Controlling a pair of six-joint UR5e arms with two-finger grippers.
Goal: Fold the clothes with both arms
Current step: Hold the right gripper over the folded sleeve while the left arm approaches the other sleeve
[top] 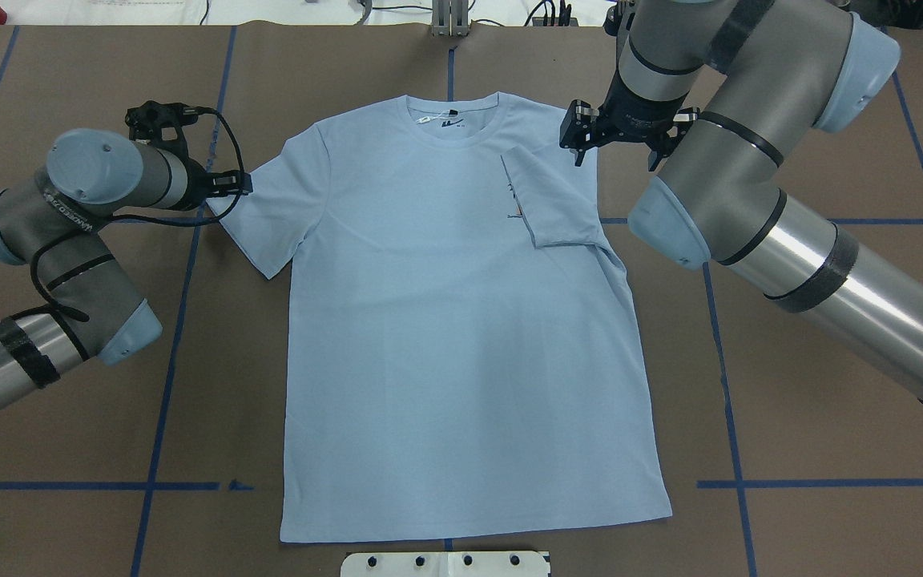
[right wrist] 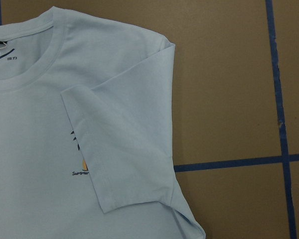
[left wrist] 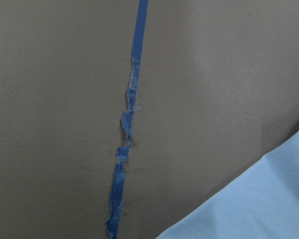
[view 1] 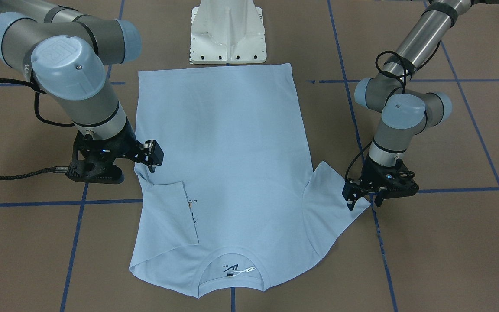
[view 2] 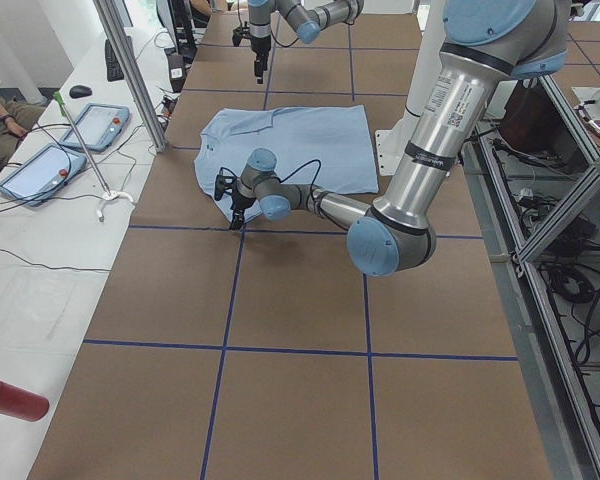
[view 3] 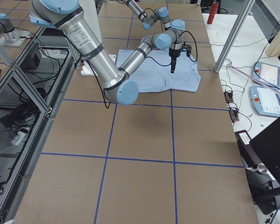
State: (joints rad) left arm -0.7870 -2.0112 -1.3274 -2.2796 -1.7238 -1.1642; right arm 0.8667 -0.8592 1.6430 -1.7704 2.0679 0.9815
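Overhead view as the clock face, shirt centre as the dial centre.

L gripper (top: pixel 239 183) sits at ~10 o'clock, low at the outer hem of the L sleeve (top: pixel 273 208), which lies spread flat on the table (top: pixel 790 401). Its fingers are apart, not pinched on cloth. L wrist cam shows only table, a torn blue tape line (left wrist: pixel 127 124) and a corner of blue cloth at 5 o'clock of that frame, no fingers.

T-shirt (top: pixel 461 320) lies flat, front up, mid-table: collar (top: pixel 453 120) at 12, bottom hem (top: pixel 469 533) at 6 on the robot's side. Body smooth, few wrinkles.

R sleeve (top: pixel 550 204) at ~1 o'clock lies folded inward over the chest, part-covering the chest print (right wrist: pixel 79 164). R gripper (top: pixel 579 144) hangs just beyond that shoulder at ~1–2 o'clock, apart from the cloth, w/ nothing in it. Its finger gap is wide.

Handling, my read: thin knit, v. light, limp, no stiffness. It will sag wherever unsupported and won't keep a fold unless laid down flat. Not fragile. Prob. enough friction on the brown top to bunch if dragged.

Best holds are the thicker spots: sleeve hem, shoulder seam, bottom-hem corners. Next is prob. the L sleeve: pinch the hem edge at 10 o'clock, lift a little, carry toward 3 o'clock, lay down. Risk: fingers miss the thin edge.
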